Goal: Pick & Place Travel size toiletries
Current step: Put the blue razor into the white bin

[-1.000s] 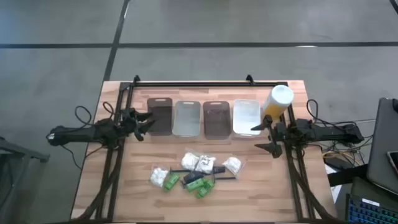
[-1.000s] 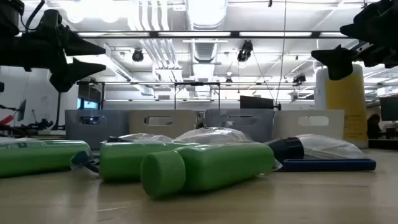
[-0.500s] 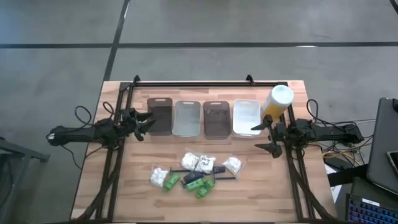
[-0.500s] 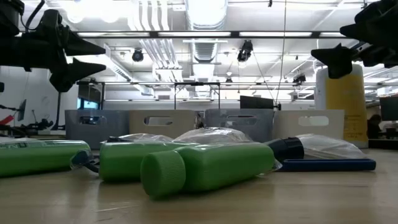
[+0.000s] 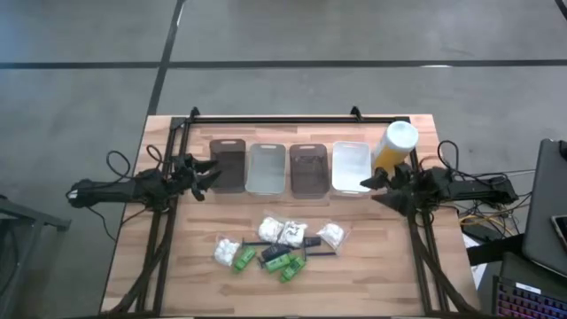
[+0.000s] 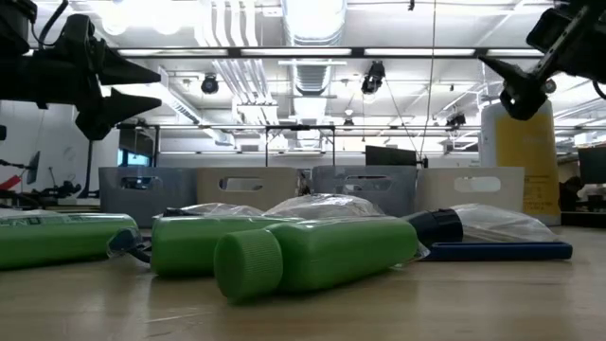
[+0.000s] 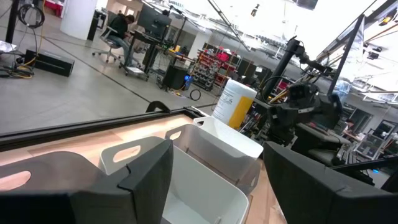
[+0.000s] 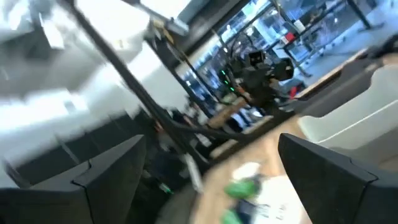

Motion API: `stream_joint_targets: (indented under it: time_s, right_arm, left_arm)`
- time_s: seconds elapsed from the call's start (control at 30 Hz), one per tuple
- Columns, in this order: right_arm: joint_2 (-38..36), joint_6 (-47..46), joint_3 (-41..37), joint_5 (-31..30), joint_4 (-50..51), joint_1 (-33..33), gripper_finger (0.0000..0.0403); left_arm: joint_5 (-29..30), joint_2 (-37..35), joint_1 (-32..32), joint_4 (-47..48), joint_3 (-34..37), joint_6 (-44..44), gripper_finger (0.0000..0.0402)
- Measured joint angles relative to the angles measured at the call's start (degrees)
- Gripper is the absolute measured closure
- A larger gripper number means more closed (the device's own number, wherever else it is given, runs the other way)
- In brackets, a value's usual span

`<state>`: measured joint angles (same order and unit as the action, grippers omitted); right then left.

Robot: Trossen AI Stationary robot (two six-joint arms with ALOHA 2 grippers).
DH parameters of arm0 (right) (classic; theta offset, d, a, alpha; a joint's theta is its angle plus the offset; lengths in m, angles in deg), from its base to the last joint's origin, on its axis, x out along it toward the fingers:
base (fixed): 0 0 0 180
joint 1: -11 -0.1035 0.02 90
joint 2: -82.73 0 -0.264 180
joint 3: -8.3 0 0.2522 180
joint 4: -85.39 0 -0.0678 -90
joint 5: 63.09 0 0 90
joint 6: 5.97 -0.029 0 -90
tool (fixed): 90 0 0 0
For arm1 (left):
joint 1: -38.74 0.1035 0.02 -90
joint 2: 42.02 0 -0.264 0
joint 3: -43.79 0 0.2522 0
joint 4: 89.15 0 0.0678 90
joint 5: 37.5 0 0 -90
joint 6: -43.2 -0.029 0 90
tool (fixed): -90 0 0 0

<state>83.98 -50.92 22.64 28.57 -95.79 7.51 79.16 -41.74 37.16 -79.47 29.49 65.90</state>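
The travel size toiletries (image 5: 276, 245) lie in a heap at the lower centre of the worktop (image 5: 195, 266). They look light; the packets soft and slippery, the green bottles stiff, best taken across the body. The left pincer (image 5: 209, 175) and right pincer (image 5: 370, 186) both stand apart, empty.

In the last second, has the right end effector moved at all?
Yes. The right end effector has swung and shifted slightly toward the yellow cylinder and the white tray beside it, jaws open and empty.
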Motion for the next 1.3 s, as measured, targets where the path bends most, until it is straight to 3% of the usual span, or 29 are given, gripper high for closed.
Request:
stream_joint_targets:
  time_s: [0.37,0.57,0.9,1.13,1.3]
  right_arm:
    - [2.33,-17.59,0.18,2.18,-11.0,-2.16,0.0039]
    - [14.99,-19.09,5.8,-1.36,-9.83,-10.33,0.0039]
    - [41.58,-17.67,23.68,-0.77,15.99,-19.94,0.0039]
    - [54.13,-14.79,34.17,5.54,22.25,-20.77,0.0039]
    - [61.07,-12.18,40.95,6.36,31.71,-20.76,0.0039]
  left_arm:
    - [0.0,-0.02,0.0,0.0,0.01,0.0,0.0147]
    - [0.0,0.0,0.0,0.0,0.0,0.0,0.0147]
    - [0.0,0.0,0.0,0.0,0.02,0.0,0.0147]
    - [0.0,-0.01,0.0,0.0,0.01,0.0,0.0147]
    - [0.0,-0.02,0.0,0.0,0.02,0.0,0.0147]
